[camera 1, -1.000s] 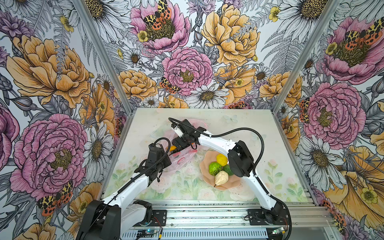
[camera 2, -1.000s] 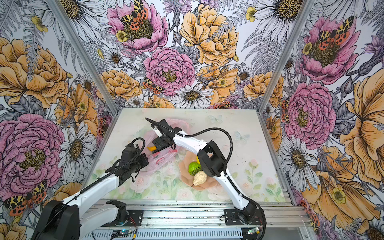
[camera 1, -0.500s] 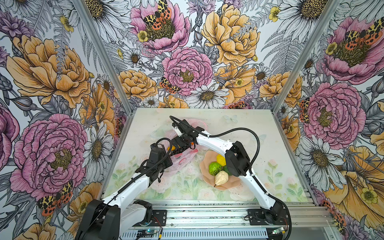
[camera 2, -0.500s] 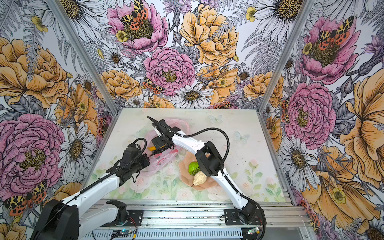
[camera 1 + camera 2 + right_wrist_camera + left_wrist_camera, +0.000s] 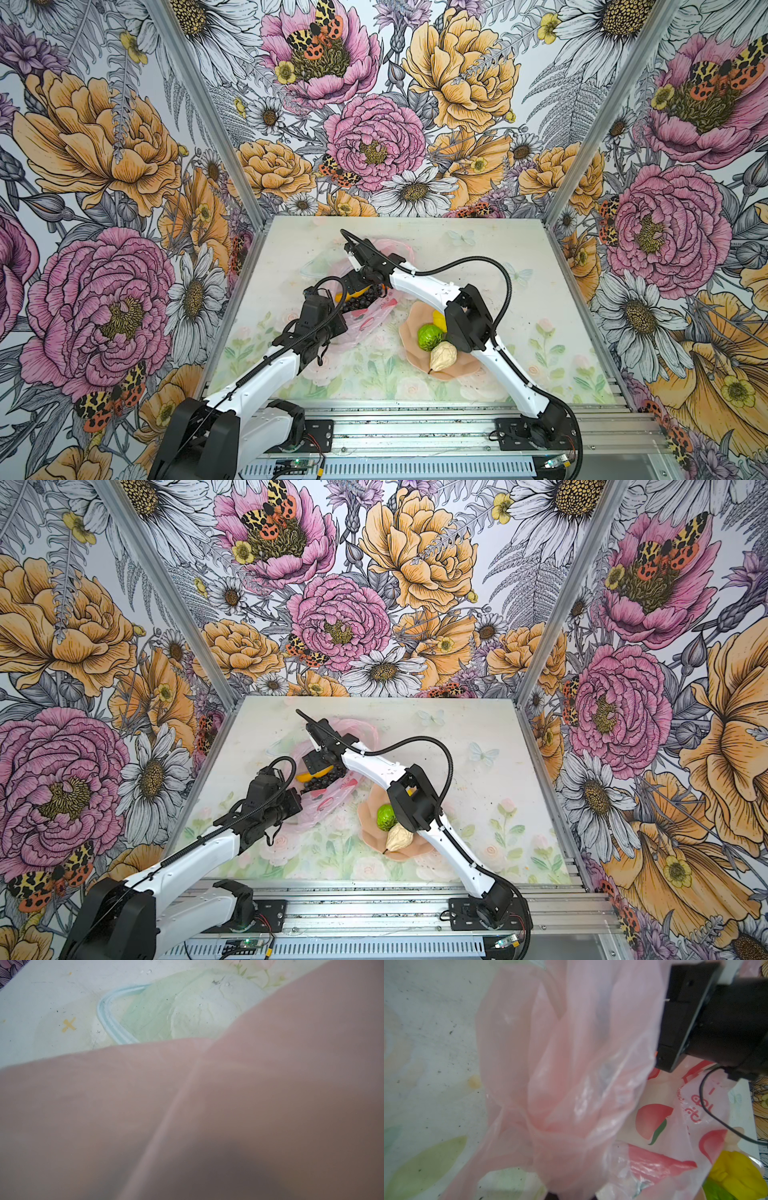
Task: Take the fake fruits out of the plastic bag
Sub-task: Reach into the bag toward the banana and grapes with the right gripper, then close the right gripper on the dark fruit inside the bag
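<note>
The pale pink plastic bag [image 5: 365, 322] [image 5: 328, 808] lies left of the table's middle. My left gripper [image 5: 338, 322] [image 5: 297, 802] is shut on its near edge, and the film bunches toward the jaws in the left wrist view [image 5: 571, 1084]. My right gripper [image 5: 363, 286] [image 5: 320, 766] reaches into the bag mouth, right over an orange tangerine [image 5: 345, 297] [image 5: 307, 776] and a dark grape bunch [image 5: 361, 301] [image 5: 322, 785]. Bag film [image 5: 207, 1115] covers the right wrist view, hiding those jaws. Out of the bag lie a lime-green fruit [image 5: 430, 336], a cream pear [image 5: 442, 357], a yellow lemon [image 5: 438, 320] and a dark green fruit.
The four loose fruits rest on a peach-pink wavy plate [image 5: 457, 365] [image 5: 368, 812], partly under my right arm's elbow. Flowered walls close in three sides. An aluminium rail [image 5: 415, 419] with both arm bases runs along the front edge.
My right gripper has moved down and toward the back, deeper into the bag mouth, and the grape bunch now shows beside the tangerine. The left gripper keeps its hold.
</note>
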`<action>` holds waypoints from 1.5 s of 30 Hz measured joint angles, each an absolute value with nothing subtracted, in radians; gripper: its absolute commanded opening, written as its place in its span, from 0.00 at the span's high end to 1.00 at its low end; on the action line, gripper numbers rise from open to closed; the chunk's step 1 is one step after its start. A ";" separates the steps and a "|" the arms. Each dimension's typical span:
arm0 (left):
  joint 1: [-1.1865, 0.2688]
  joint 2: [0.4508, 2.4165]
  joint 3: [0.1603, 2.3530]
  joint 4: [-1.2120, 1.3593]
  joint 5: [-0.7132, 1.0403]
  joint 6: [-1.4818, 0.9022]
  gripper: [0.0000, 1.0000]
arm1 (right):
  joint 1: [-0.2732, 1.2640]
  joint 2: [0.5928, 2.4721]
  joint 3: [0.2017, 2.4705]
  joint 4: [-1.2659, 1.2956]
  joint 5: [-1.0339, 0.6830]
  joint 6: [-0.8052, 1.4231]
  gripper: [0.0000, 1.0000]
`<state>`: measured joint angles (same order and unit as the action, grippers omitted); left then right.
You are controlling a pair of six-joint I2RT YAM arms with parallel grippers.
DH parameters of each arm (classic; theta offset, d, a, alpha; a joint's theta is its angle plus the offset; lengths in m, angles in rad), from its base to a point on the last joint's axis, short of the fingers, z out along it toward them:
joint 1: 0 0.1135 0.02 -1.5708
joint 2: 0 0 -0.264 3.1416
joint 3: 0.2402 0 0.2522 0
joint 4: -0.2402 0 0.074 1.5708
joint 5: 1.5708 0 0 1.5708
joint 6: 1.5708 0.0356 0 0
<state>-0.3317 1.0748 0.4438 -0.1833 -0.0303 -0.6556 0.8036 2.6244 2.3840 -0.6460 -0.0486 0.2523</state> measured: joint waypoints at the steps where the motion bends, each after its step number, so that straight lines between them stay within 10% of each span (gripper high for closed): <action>1: -0.332 1.075 0.444 -0.183 -0.031 -0.656 1.00 | 0.804 2.624 2.384 -0.646 -0.048 0.259 0.18; 45: -0.315 1.113 0.444 -0.175 -0.022 -0.656 1.00 | 0.804 2.574 2.384 -0.711 -0.041 0.375 0.29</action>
<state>-0.3145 1.1133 0.4438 -0.1745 -0.0219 -0.6559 0.8036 2.5744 2.3844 -0.7109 -0.0414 0.3748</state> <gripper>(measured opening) 0.050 0.816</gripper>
